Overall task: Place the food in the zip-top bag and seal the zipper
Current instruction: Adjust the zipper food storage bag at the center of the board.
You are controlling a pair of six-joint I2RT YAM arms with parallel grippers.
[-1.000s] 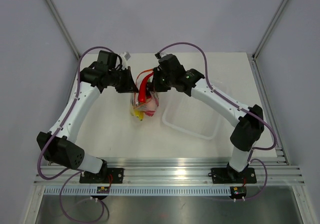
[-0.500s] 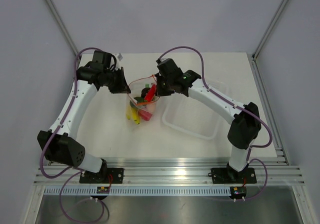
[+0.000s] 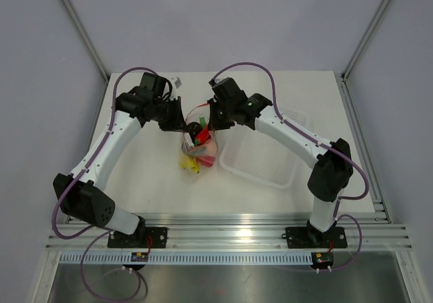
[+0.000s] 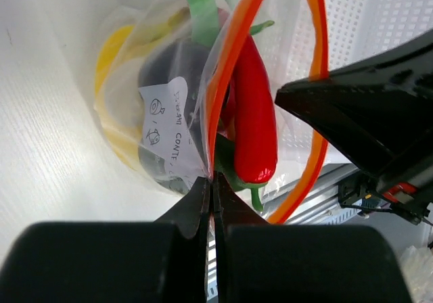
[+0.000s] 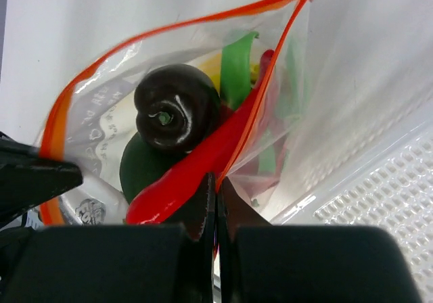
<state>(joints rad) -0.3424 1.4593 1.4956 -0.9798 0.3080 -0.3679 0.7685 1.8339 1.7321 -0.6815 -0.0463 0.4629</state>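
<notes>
The zip-top bag hangs between both grippers over the table, its mouth open. Inside it are the long red chilli, the dark round fruit, the dark green avocado and the yellow banana. My left gripper is shut on the left side of the orange-red zipper. My right gripper is shut on the other side of the zipper. In the top view the left gripper and right gripper stand close together above the bag.
The rigid clear plastic tray lies on the table just right of the bag, under the right arm. Grey walls close in the back and both sides of the table.
The left gripper swung left and pulled the bag's mouth wide, then came back right. The mouth is narrower now and the bag hangs lower between the grippers.
</notes>
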